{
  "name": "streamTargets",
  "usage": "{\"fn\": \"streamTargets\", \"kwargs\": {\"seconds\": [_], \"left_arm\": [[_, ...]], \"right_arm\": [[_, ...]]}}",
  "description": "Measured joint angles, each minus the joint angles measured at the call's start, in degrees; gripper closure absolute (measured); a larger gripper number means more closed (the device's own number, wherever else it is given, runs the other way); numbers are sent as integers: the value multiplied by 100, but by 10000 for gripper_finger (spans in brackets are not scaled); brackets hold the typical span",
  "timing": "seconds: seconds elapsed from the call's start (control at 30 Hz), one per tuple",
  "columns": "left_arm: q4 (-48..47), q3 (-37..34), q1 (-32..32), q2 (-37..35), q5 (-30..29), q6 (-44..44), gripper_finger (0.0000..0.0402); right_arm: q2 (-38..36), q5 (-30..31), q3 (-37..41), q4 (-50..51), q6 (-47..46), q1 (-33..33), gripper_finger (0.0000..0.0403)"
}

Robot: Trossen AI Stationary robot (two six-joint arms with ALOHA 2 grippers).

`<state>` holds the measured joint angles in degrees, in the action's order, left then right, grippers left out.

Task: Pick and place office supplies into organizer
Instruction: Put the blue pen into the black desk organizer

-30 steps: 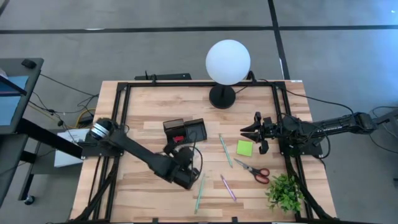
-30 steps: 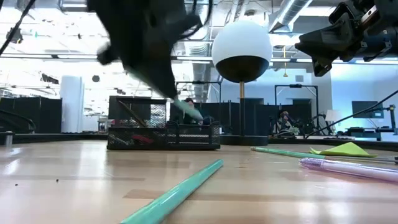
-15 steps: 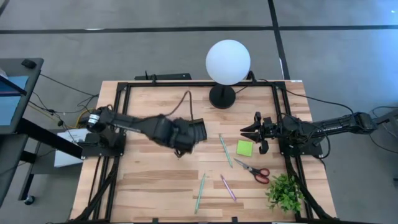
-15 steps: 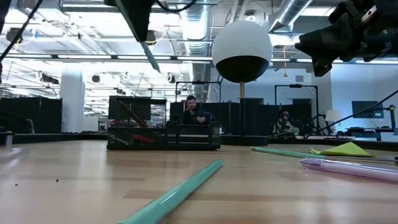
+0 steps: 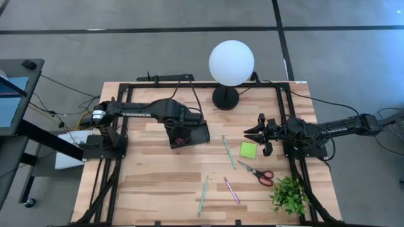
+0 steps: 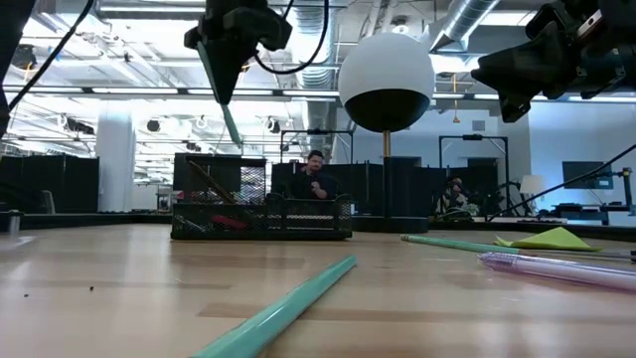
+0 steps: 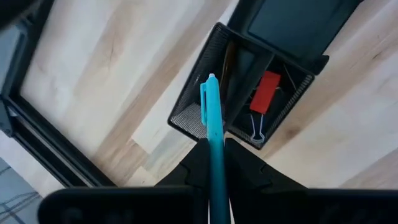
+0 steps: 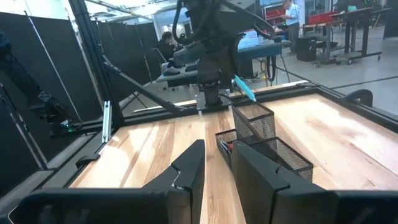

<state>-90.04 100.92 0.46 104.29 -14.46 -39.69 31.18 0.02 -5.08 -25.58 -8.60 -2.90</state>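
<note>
The left arm reached out from its base across the tabletop (image 5: 158, 180), elbow bent, with its pincer (image 5: 178, 129) hanging above the black mesh organizer (image 5: 189, 133). That pincer was clamped tight on a teal pen (image 7: 211, 118), which it held steeply, near upright: seen from table height the pen (image 6: 227, 104) sloped downward from the pincer (image 6: 221, 62) with its free end well above the organizer (image 6: 260, 219). From the wrist, the pen's long axis ran straight out between the fingers (image 7: 194, 163) toward the organizer's narrow compartment, and a small red block (image 7: 267, 92) and a clip (image 7: 257, 127) lay in the compartment beside it.

The right arm waited at the right edge of the tabletop, stretched level, its pincer (image 5: 260, 135) partly open, empty and aimed toward the middle. Just beside it lay a lime-green sticky pad (image 5: 248, 149). Red-handled scissors (image 5: 257, 171) lay nearer the front edge. Three more pens lay flat: a green one (image 5: 228, 152) between organizer and pad, a teal one (image 5: 202, 194) and a pink one (image 5: 231, 189) toward the front, all lying diagonally.
</note>
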Motion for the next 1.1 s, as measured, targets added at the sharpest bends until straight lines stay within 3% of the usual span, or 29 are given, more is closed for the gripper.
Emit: {"fn": "streamTargets", "kwargs": {"seconds": [0.23,0.57,0.83,1.1], "left_arm": [[12,4,8,79,26,-73,383],[85,-6,19,838,-184,320,382],[428,3,310,1030,356,850,382],[511,2,446,1202,317,1021,354]], "right_arm": [[-1,-1,0,0,2,0,326],[-2,1,0,-2,2,0,326],[0,1,0,-4,2,-1,326],[0,-1,0,10,3,-2,326]]}}
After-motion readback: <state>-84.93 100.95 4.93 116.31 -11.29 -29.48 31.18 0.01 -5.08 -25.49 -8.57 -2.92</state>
